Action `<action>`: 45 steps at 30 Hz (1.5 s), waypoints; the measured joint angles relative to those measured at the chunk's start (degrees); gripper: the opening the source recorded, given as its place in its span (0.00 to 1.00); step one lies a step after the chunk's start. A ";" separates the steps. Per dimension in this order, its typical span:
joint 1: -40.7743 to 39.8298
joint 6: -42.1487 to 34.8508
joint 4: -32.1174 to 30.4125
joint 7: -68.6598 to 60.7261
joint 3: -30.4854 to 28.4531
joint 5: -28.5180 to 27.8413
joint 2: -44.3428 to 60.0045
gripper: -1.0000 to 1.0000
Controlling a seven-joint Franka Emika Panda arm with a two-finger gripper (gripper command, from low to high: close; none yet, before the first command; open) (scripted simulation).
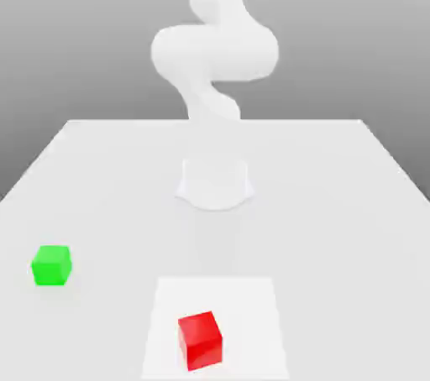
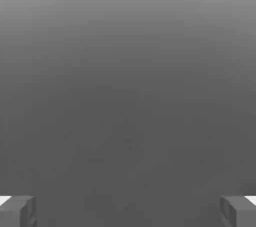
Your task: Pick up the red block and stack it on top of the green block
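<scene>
The red block (image 1: pixel 200 340) lies near the table's front edge, on a lighter square patch (image 1: pixel 252 312). The green block (image 1: pixel 52 264) sits apart from it, toward the exterior view's left and a little farther back. In the hand view my gripper (image 2: pixel 128 212) is open: its two grey fingertips (image 2: pixel 18 211) stand far apart at the frame's corners, with nothing between them and plain grey background beyond. Neither block is touched.
The white arm (image 1: pixel 214 52) rises from its round base (image 1: pixel 214 182) at the middle of the white table (image 1: pixel 336 203) and bends upward past the frame's top. The table's edges run along the left, the right and the back.
</scene>
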 joint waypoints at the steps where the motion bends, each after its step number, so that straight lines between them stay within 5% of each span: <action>1: 0.49 0.94 -0.55 -1.07 -0.56 0.28 2.26 0.50; 15: 4.61 13.09 -7.73 -14.97 -5.54 4.00 31.58 0.50; 28: 2.69 27.85 -11.18 -22.78 -4.18 4.57 58.23 0.50; 29: 2.43 29.45 -10.89 -23.23 -3.79 5.16 60.17 0.00; 36: 2.24 29.75 -10.84 -23.23 -3.60 5.15 60.57 0.00; 41: 3.34 22.38 -12.27 -21.17 -5.41 2.52 51.73 0.00; 45: 0.28 20.50 -14.36 -13.57 -10.78 1.28 47.64 0.00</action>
